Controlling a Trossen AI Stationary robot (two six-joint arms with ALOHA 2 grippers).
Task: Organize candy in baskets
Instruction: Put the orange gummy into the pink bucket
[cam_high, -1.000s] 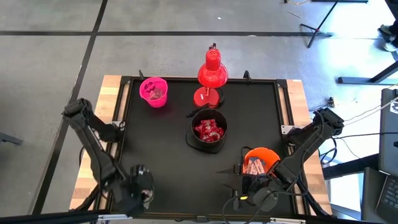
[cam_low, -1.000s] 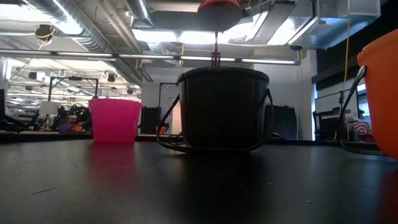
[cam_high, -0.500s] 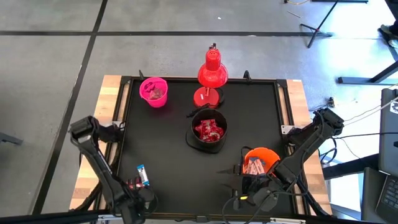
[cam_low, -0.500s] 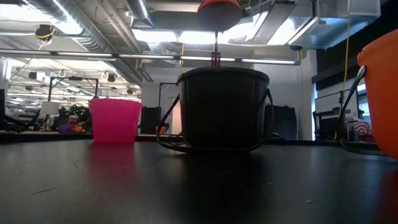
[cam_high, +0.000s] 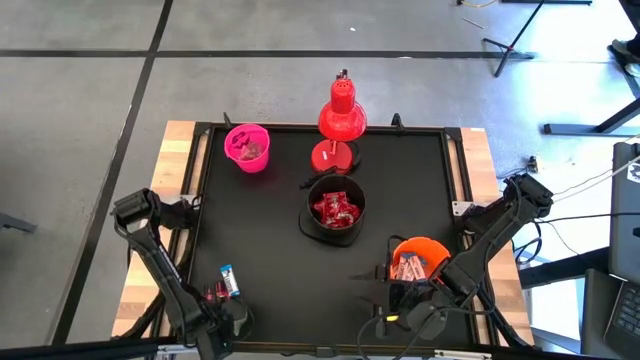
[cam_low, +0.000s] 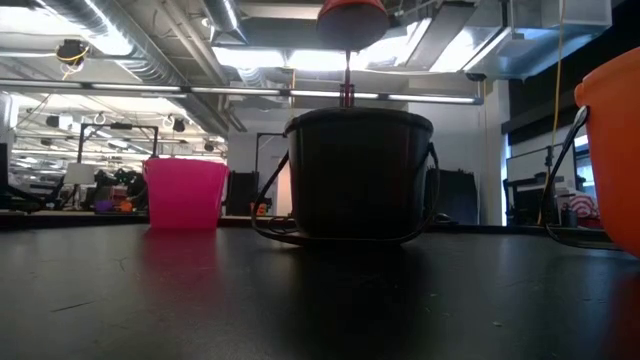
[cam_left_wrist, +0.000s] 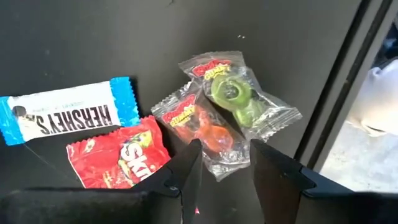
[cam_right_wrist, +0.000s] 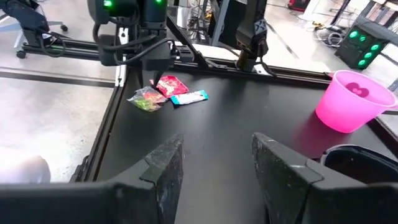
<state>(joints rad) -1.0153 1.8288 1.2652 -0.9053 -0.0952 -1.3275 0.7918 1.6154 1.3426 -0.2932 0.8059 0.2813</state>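
Note:
A small heap of candy lies at the table's near left corner: a white-and-blue bar (cam_left_wrist: 65, 118), a red packet (cam_left_wrist: 118, 155), a clear-wrapped orange ring (cam_left_wrist: 208, 134) and a green ring (cam_left_wrist: 233, 93). My left gripper (cam_left_wrist: 224, 180) points down over the heap (cam_right_wrist: 152, 93), open, with its fingers on either side of the orange ring's wrapper. My right gripper (cam_right_wrist: 214, 168) is open and holds nothing, beside the orange basket (cam_high: 418, 258). The black basket (cam_high: 335, 208) holds red candy, and the pink basket (cam_high: 247, 147) stands at the far left.
A red desk lamp (cam_high: 340, 120) stands at the far edge behind the black basket. The table's raised dark rim (cam_left_wrist: 348, 93) runs close beside the heap. Bare black tabletop (cam_high: 270, 250) lies between the heap and the baskets.
My left gripper has come down over the candy heap at the near left corner and tipped until it points straight down. The candy, which the gripper hid from above a second ago, now shows beside it. The candy itself has not moved.

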